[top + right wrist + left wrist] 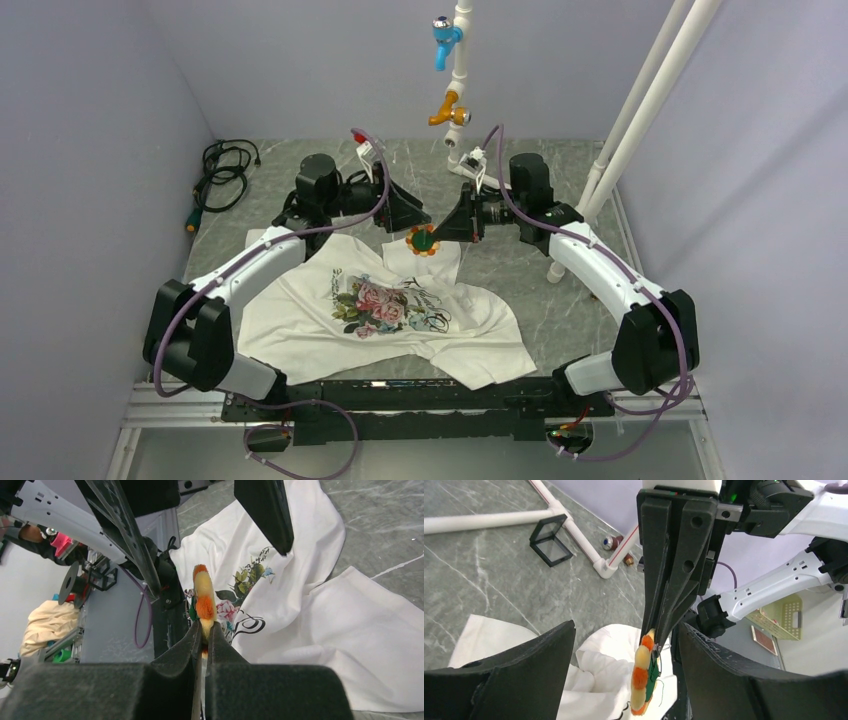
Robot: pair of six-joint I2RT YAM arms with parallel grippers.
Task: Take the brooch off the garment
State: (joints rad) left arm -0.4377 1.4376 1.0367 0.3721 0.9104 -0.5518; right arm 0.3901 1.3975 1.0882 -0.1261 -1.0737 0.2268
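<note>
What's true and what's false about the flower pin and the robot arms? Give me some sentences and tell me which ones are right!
1. The right gripper is pinching the brooch. True.
2. The left gripper is squeezing the brooch too. False: its fingers stand wide apart, one on each side of the brooch.
3. The T-shirt has pink roses printed on it. True.
4. The T-shirt hangs from a pole. False: it lies crumpled on the grey table.
5. The brooch is blue. False: it is orange and yellow.
</note>
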